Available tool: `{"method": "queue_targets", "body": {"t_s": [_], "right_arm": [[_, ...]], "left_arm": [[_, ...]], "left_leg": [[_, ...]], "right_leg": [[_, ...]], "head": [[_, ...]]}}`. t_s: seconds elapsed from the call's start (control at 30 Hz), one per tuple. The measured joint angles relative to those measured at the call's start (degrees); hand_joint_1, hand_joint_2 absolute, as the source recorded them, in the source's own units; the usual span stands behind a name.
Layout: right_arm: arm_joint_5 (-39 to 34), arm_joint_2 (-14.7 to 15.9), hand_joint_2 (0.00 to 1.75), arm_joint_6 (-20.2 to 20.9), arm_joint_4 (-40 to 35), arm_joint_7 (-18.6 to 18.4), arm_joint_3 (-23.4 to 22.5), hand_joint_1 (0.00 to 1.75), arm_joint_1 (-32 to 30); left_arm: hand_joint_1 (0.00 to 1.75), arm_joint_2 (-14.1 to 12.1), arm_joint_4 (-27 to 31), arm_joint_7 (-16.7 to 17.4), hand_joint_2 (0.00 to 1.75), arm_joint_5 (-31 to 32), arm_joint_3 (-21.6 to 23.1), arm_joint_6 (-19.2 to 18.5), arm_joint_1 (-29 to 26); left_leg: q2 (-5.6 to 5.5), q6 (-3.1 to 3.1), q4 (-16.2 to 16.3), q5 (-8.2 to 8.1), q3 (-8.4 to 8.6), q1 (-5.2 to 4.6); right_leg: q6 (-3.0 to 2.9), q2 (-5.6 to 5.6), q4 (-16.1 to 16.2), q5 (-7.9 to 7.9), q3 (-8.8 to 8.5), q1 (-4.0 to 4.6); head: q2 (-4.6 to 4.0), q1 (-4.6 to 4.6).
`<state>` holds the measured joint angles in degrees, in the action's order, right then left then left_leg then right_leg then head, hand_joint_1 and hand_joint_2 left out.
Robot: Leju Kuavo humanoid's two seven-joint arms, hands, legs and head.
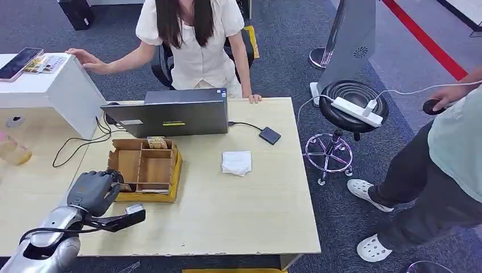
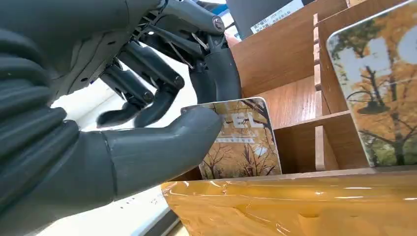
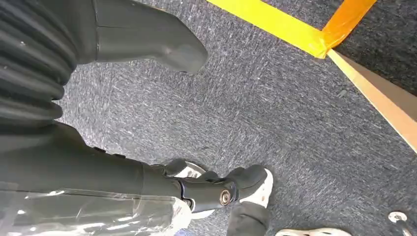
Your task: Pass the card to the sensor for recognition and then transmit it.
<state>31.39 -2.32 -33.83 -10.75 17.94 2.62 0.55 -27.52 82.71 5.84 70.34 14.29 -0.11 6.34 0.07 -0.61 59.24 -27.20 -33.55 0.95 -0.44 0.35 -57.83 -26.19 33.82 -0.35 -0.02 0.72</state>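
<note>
Card [image 2: 243, 142], printed with autumn trees and pale letters of which only "EL" is reading clearly, is standing in the near-left compartment of the wooden organizer [image 1: 149, 168]. The left hand [image 1: 94, 190] is pinching it, thumb pressing on its face and the darker fingers [image 2: 147, 93] curling behind its top edge. A second card [image 2: 381, 93] with the same tree print is leaning in a neighbouring compartment. The organizer is sitting in a yellow tray [image 1: 176, 176] on the pale wood surface [image 1: 239, 216], just in front of a grey laptop [image 1: 170, 114] bearing a yellow label too small to read. A white folded cloth [image 1: 236, 162] is lying to the right of the organizer, and a small black sensor [image 1: 269, 135] on a cable is resting beyond it. A person in white [image 1: 193, 45] is sitting behind the laptop. The right hand [image 3: 147, 44] is hanging over grey carpet [image 3: 275, 113] beside yellow tape [image 3: 275, 22], fingers loosely spread and holding nothing.
</note>
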Motion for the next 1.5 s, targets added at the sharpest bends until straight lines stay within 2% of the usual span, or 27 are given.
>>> {"method": "queue_targets", "body": {"t_s": [0.17, 0.47, 0.9, 1.07, 1.3, 1.5], "right_arm": [[0.0, 0.0, 1.75, 0.0, 0.0, 0.0, 0.0, 0.0, 0.0], [0.4, 0.0, 1.75, -0.2, 0.1, -0.1, -0.5, 0.0, 0.0], [1.2, 0.0, 1.75, -0.3, 0.1, -0.2, -1.0, 0.0, 0.0], [1.9, 0.0, 1.75, -0.3, 0.1, -0.5, -1.0, 0.0, 0.0], [2.2, 0.0, 1.75, -0.4, 0.1, -0.5, -1.3, 0.0, 0.0], [3.0, 0.0, 1.75, -0.3, 0.1, -0.8, -1.3, 0.0, 0.0]], "left_arm": [[1.75, 0.0, -0.2, -0.2, 1.75, 0.0, 0.0, 0.0, 0.2], [1.75, 0.0, -0.3, -1.2, 1.75, -5.3, -1.8, 0.7, 1.7], [1.75, 0.0, -0.3, -4.5, 1.75, -19.3, -7.7, 0.1, 5.5], [1.75, -0.1, -0.3, -5.3, 1.75, -25.2, -9.0, 0.2, 9.3], [1.75, -2.2, -1.1, -5.2, 1.75, -29.0, -10.9, 0.9, 17.7], [1.75, -2.7, -3.2, -4.8, 1.75, -31.6, -11.5, 0.8, 22.9]], "left_leg": [[0.0, 0.0, 0.0, 0.0, 0.0, 0.0], [0.0, 0.0, 0.0, 0.01, 0.0, 0.0], [0.0, 0.0, 0.0, 0.02, 0.0, 0.0], [-0.02, 0.0, 0.0, 0.03, -0.02, 0.01], [-0.02, -0.01, 0.0, 0.04, -0.01, 0.02], [-0.01, -0.02, 0.0, 0.06, -0.05, 0.03]], "right_leg": [[0.0, 0.0, 0.0, 0.0, 0.0, 0.0], [0.0, 0.0, 0.0, 0.0, 0.0, 0.0], [0.01, 0.0, 0.0, 0.01, 0.0, 0.0], [0.01, -0.02, 0.0, 0.01, 0.0, 0.01], [0.0, 0.0, 0.0, 0.03, 0.01, 0.02], [0.0, 0.01, 0.0, 0.03, 0.07, 0.02]], "head": [[0.0, 0.0], [0.0, -0.02], [0.0, 0.0], [0.0, 0.0], [0.0, 0.02], [0.0, 0.04]]}}
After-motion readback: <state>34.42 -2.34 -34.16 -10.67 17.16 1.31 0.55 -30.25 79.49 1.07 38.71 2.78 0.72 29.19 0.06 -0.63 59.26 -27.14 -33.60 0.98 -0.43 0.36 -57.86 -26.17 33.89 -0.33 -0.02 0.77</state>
